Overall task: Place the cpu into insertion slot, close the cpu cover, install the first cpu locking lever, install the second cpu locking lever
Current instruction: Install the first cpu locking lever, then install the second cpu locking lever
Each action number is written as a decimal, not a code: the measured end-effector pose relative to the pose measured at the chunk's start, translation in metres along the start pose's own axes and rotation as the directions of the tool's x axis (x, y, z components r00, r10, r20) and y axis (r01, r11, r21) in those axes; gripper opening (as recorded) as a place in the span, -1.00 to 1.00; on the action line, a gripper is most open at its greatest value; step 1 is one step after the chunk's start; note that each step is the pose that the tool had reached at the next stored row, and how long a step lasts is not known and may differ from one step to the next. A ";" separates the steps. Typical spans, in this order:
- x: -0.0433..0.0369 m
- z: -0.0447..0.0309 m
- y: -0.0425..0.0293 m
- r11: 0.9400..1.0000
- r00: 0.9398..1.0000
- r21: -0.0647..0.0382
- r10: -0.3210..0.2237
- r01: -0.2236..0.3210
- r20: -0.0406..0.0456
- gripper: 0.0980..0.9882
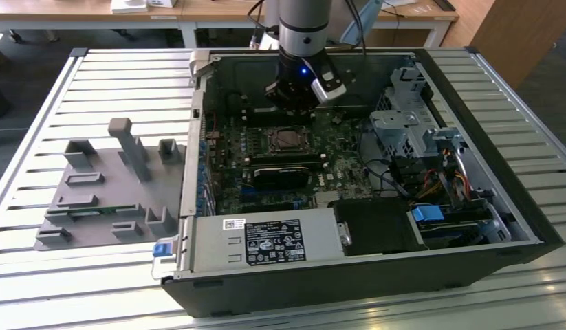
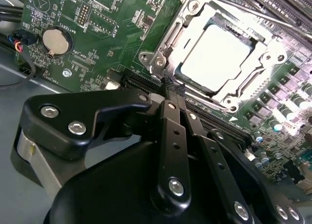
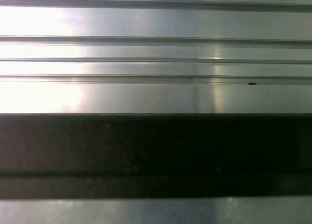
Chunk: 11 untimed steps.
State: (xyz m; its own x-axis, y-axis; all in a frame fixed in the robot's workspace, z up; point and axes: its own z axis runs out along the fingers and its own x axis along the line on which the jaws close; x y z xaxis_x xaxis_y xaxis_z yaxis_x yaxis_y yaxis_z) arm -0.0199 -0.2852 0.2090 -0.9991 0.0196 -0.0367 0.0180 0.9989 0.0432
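Observation:
The cpu, a pale grey square chip, lies in the insertion slot on the green motherboard. The silvery cpu cover lies flat around it, and the chip shows through the cover's window. A thin metal lever runs along one side of the socket. My gripper is shut with nothing between its black fingers. Its tips hover just beside the socket, over a long black slot. In the exterior view the gripper hangs behind the socket, inside the open computer case.
The open case lies on a slatted metal table. A drive cage and cables stand at the exterior view's right. The power supply is at the front. A grey fixture plate lies at the exterior view's left. A coin battery sits on the board.

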 end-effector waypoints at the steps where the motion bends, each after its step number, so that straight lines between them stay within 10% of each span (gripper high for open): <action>1: 0.0000 0.0000 -0.0004 1.000 1.000 0.000 0.000 0.000 0.000 -0.98; 11: 0.0000 -0.0002 -0.0029 1.000 1.000 0.000 0.000 0.000 0.000 -0.98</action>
State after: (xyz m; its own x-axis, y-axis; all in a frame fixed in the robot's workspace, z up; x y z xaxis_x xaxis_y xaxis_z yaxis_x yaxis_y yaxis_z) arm -0.0199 -0.2881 0.2091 -0.9991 0.0196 -0.0366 0.0180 0.9989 0.0431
